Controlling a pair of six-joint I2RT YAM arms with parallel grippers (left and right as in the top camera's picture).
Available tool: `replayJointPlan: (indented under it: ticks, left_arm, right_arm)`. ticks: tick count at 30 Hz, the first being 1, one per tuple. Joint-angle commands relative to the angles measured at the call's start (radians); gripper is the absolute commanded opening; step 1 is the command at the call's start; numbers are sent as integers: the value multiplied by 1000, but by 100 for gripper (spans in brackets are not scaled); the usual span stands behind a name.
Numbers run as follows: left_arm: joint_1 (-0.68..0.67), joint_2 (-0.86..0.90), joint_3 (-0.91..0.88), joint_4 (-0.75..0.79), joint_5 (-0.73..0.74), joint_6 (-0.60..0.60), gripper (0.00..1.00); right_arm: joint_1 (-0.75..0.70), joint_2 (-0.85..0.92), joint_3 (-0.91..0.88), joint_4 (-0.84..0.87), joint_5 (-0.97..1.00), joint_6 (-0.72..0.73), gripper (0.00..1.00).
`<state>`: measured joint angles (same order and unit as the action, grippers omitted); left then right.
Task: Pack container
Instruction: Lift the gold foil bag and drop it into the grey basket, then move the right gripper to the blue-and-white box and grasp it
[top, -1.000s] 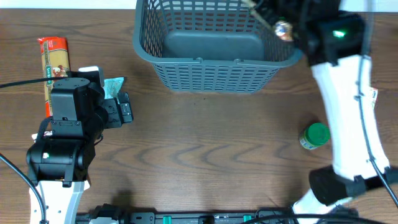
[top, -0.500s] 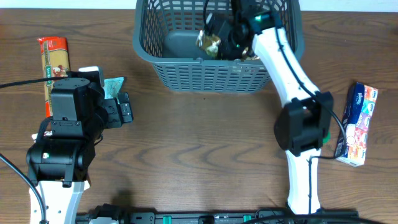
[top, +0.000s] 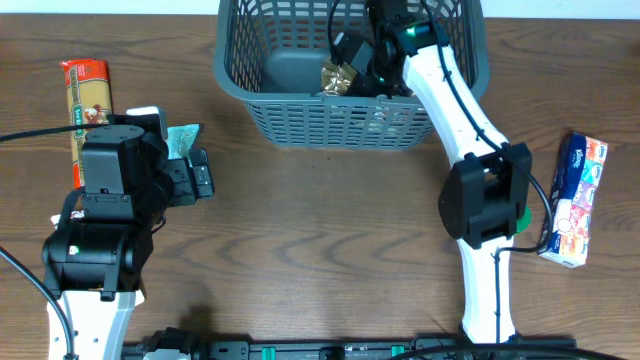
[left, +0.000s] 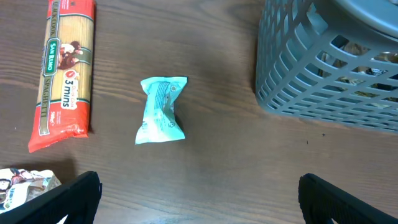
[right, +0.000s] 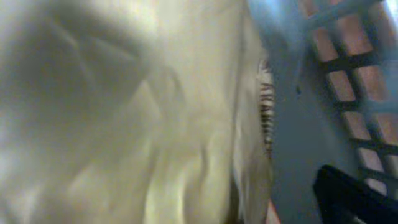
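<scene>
Basket (top: 300, 115) at the worktop's far edge, placing step: right gripper (top: 345, 75) releases a gold packet (top: 335, 78) inside, its fingers open; left gripper (left: 199, 199), fingers wide and empty, next takes the teal sachet (left: 161, 111).

Lab test bench: wood-grain table (top: 330, 250), mounted robot arms, staged groceries.

My right arm stretches far forward, its right gripper (top: 352, 72) tipped down at full reach; its fingers are opening wide. My left arm stays folded near me, the left gripper (left: 199, 208) spread wide, fingers (left: 78, 196) apart.
</scene>
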<state>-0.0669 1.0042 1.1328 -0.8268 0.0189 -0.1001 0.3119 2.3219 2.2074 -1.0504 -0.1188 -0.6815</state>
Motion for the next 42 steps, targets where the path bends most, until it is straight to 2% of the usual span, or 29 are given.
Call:
replayJointPlan:
  ticks: [1, 6, 9, 13, 16, 22, 27, 31, 37, 42]
  left_arm:
    - [5, 0, 20, 0, -11, 14, 98]
    - [5, 0, 20, 0, -11, 14, 98]
    - [5, 0, 20, 0, -11, 14, 98]
    - [5, 0, 20, 0, -11, 14, 98]
    - [5, 0, 20, 1, -11, 14, 98]
    - [5, 0, 20, 2, -11, 18, 98]
    - [5, 0, 20, 2, -11, 21, 98]
    - [5, 0, 20, 2, -11, 29, 98]
    - [5, 0, 20, 2, -11, 29, 98]
    - [5, 0, 20, 1, -11, 28, 98]
  right_arm:
    - [-15, -149, 86, 28, -1, 130, 99]
    - [-98, -293, 207, 43, 78, 385, 99]
    - [-220, -378, 238, -2, 160, 579, 99]
    - [-431, -449, 238, -174, 229, 839, 99]
    - [-598, -459, 238, -333, 225, 950, 99]
    - [-822, -444, 177, -540, 182, 969, 99]
    - [-911, -444, -31, -553, 194, 933, 99]
    - [-946, -444, -252, -438, 193, 888, 99]
    - [-948, -444, -605, -140, 179, 848, 99]
    - [-946, -444, -813, 68, 179, 848, 99]
